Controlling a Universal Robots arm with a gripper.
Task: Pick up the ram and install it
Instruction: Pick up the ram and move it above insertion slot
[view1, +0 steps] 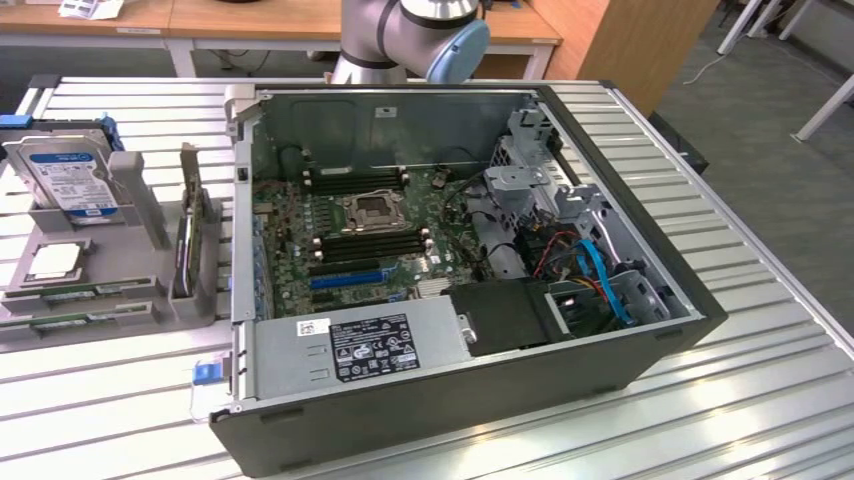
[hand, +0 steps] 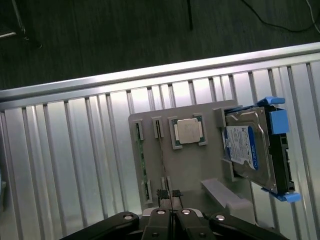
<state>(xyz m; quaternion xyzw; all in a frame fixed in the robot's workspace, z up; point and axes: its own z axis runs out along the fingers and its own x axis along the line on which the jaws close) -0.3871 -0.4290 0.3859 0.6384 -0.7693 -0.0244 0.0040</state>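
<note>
**A:** Where is the ram at present?

**B:** The ram (view1: 74, 321) (hand: 141, 160) lies lengthwise in the outermost groove of the grey parts holder (view1: 140, 190) (hand: 192, 170). The holder sits on the slatted table (view1: 747, 400), at the exterior view's left of the open computer case (view1: 441, 405). A second, similar stick (view1: 83, 291) lies in the groove just beside it. The processor (hand: 187, 131) and the hard drive (hand: 250, 145) sit further along the same holder.

**A:** And the claw?

**B:** The gripper (hand: 170, 199) hangs above the holder with its fingers pressed together and nothing between them. It is near the ram grooves but apart from the stick.

**A:** How should the part handle?

**B:** By my judgement it is light, thin and stiff. It will not flex, so a skewed grip could lever it against the groove walls. The board faces look smooth, so a hold off centre could let it pivot. The chips and the contact edge are probably the fragile areas.

**A:** Where should it be gripped?

**B:** Across its thickness at mid-length, on the long edge away from the contacts. I cannot tell which edge that is.

**A:** Where does it go?

**B:** The dark memory slots (view1: 374, 243) lie beside the processor socket inside the case. I cannot tell whether any is already filled.
</note>
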